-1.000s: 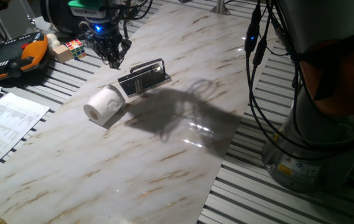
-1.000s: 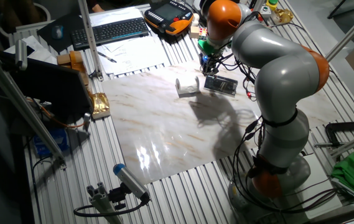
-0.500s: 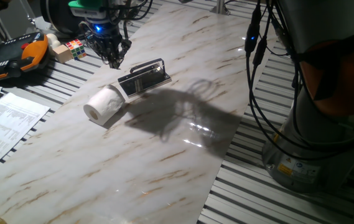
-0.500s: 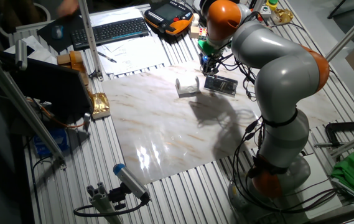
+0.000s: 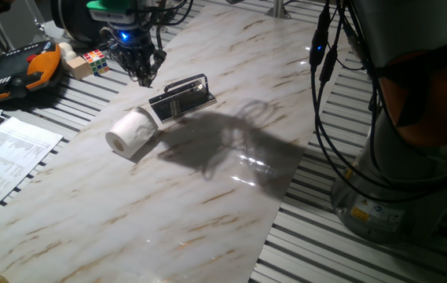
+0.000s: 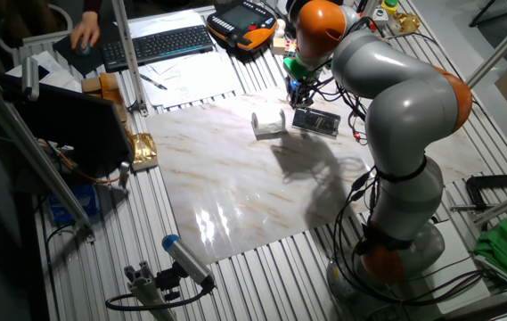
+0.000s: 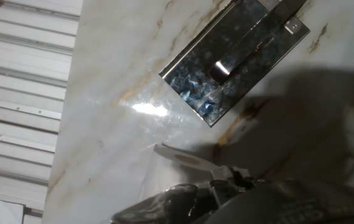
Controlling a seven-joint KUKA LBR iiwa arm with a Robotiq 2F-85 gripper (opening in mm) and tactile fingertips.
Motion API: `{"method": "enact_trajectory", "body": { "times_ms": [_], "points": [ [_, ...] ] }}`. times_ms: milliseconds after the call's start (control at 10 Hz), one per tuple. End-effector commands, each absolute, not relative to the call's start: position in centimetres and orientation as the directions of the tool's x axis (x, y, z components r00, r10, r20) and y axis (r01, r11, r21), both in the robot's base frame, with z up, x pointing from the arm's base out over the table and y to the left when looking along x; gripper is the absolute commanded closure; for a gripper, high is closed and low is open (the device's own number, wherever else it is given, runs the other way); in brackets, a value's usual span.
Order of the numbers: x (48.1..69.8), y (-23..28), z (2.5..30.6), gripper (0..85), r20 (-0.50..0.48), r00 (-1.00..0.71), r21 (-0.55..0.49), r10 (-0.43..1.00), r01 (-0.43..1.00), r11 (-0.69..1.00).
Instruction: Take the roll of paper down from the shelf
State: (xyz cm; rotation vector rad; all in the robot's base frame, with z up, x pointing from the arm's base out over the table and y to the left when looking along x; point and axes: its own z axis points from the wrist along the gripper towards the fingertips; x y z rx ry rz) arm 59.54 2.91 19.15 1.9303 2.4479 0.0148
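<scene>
Marble tabletop (image 5: 207,196): one roll of paper (image 5: 131,132) (one shelf (image 5: 181,97))

White roll of paper (image 5: 131,133) on its side on marble, touching the low silver shelf (image 5: 181,98).

Dim scene, tabletop glare (arm shadow)

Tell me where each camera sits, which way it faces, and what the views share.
One fixed view: above the table, facing the roll of paper, the shelf and the gripper.
The other fixed view: high, across the table, showing the whole arm.
Hand view: looking down at the shelf; finger edges at bottom.
All three show the shelf.
</scene>
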Motion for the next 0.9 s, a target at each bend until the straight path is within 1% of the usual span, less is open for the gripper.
{"method": "enact_trajectory", "body": {
  "times_ms": [0,800],
  "points": [
    [59.56,2.91,19.15,84.3,-0.013,-0.233,0.023,0.972,0.972,0.233],
    [59.70,2.87,19.06,84.3,-0.020,-0.231,0.026,0.973,0.972,0.232]
  ]
}}
